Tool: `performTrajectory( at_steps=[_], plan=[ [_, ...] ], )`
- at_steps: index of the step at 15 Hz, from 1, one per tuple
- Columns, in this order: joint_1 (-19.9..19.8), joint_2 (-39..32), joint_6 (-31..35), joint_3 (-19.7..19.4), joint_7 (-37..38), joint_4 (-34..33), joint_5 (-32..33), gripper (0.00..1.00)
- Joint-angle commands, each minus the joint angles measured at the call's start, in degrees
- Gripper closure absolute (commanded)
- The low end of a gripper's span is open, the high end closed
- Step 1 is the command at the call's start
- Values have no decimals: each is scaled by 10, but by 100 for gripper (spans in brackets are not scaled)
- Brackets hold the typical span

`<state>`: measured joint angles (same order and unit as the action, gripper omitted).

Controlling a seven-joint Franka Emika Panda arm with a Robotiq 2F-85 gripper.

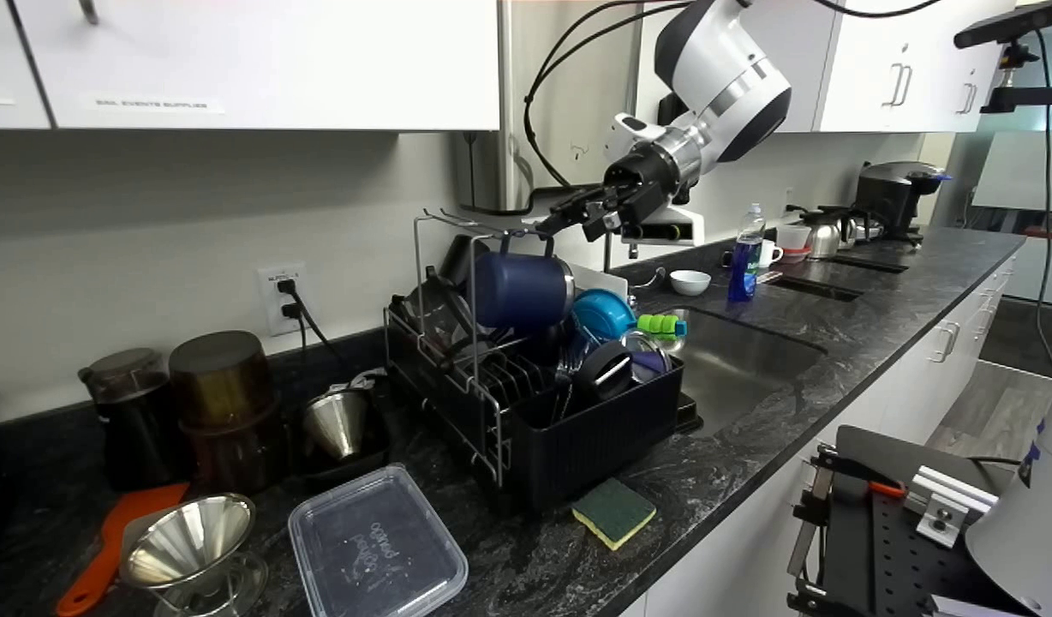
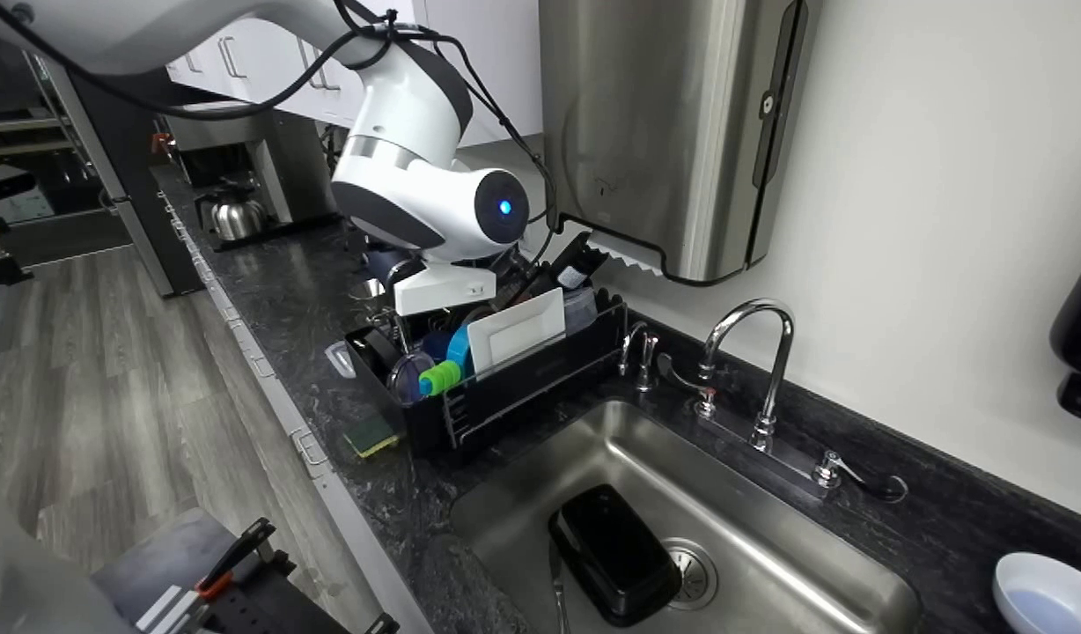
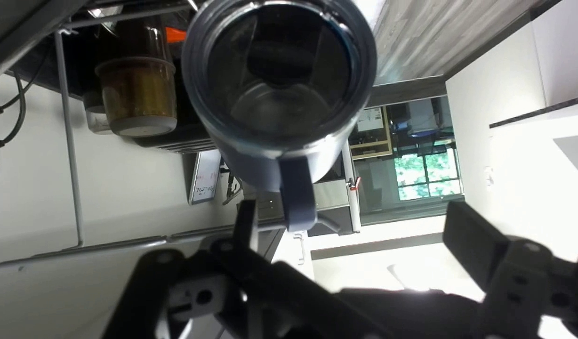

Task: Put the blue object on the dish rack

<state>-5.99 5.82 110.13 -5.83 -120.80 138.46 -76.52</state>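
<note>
The blue object, a navy mug (image 1: 522, 291), hangs on its side with its handle uppermost at the raised top tier of the black dish rack (image 1: 603, 437). In the wrist view its mouth faces the camera, and a wire bar with a bent tip passes through the handle (image 3: 298, 202). My gripper (image 3: 355, 230) stands open, its fingers wide apart with nothing pinched between them. The handle is nearer the left finger (image 3: 245, 226) and shows a gap from it. From an exterior view, the gripper (image 1: 570, 226) is just beside the handle, at the height of the top wires.
Dishes crowd the rack, among them a light-blue dish (image 1: 605, 314), a white square plate (image 2: 518, 330) and a black lid. A steel paper-towel dispenser (image 2: 646, 132) hangs close behind the arm. Beside the rack are the sink (image 2: 734, 511), a sponge (image 1: 613, 512) and a clear lidded container (image 1: 376, 548).
</note>
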Motion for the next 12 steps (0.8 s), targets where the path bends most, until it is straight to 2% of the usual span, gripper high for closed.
performTrajectory(
  at_steps=[1, 7, 12],
  plan=[
    [-11, 31, -16, -9, 46, 5, 59, 0],
    [-34, 99, -36, -39, 92, 13, 152, 0],
    [-61, 136, -17, -66, 106, 11, 219, 0]
  ],
)
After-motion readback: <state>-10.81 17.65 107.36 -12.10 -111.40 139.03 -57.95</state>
